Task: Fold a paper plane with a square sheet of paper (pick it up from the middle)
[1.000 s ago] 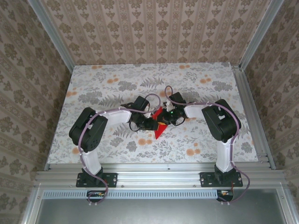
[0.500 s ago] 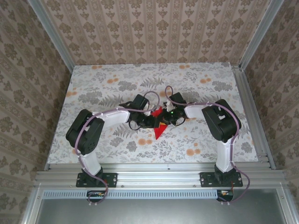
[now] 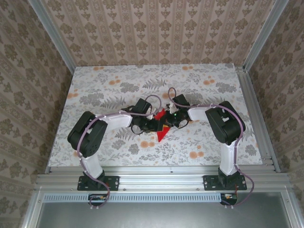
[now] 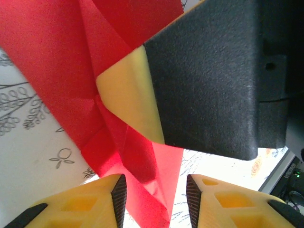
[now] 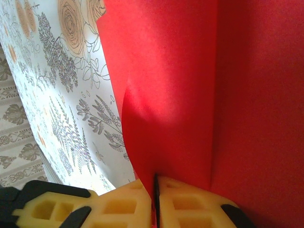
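Nearest us, the right gripper [image 5: 156, 199] is pinched together on the red paper [image 5: 180, 95], which we take as anchoring the sheet while the other arm works. The left gripper [image 4: 154, 192] has its jaws apart, with the paper hanging through the gap unpinched, likely set for a regrip or crease. A yellow fingertip of the right gripper shows beyond. The paper sits mid-table [image 3: 118, 80] between both grippers, its point toward the arm bases.
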`<move>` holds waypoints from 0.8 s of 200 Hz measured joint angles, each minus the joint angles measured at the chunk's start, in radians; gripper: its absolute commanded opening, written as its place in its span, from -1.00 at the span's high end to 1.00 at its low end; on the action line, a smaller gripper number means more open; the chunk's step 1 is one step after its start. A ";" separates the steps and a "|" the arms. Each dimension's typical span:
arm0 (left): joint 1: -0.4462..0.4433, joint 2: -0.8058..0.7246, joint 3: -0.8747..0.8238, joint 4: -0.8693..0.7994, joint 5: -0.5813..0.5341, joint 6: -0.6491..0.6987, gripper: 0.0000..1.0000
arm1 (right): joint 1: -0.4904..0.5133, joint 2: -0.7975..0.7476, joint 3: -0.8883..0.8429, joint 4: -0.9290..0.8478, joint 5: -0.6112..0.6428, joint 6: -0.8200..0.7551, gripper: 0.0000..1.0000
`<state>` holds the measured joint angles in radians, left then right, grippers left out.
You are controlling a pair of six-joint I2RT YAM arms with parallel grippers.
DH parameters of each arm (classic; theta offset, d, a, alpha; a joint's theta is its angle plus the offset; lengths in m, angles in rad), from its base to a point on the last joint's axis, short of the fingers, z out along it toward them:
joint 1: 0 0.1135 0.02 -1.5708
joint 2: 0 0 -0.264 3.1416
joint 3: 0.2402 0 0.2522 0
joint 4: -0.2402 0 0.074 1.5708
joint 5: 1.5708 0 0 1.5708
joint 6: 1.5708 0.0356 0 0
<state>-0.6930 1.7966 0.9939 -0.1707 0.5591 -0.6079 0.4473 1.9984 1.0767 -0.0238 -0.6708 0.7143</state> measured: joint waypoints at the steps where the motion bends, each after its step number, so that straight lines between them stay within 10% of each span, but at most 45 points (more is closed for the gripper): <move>1: 0.000 0.002 0.000 0.001 0.001 -0.002 0.20 | 0.000 0.000 0.000 0.000 0.000 0.000 0.73; 160: 0.001 0.039 -0.001 0.018 -0.007 -0.017 0.87 | -0.005 0.000 -0.010 0.021 -0.015 0.000 0.72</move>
<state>-0.6922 1.8359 0.9932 -0.1528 0.5522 -0.6247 0.4419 1.9984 1.0664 -0.0032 -0.6861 0.7147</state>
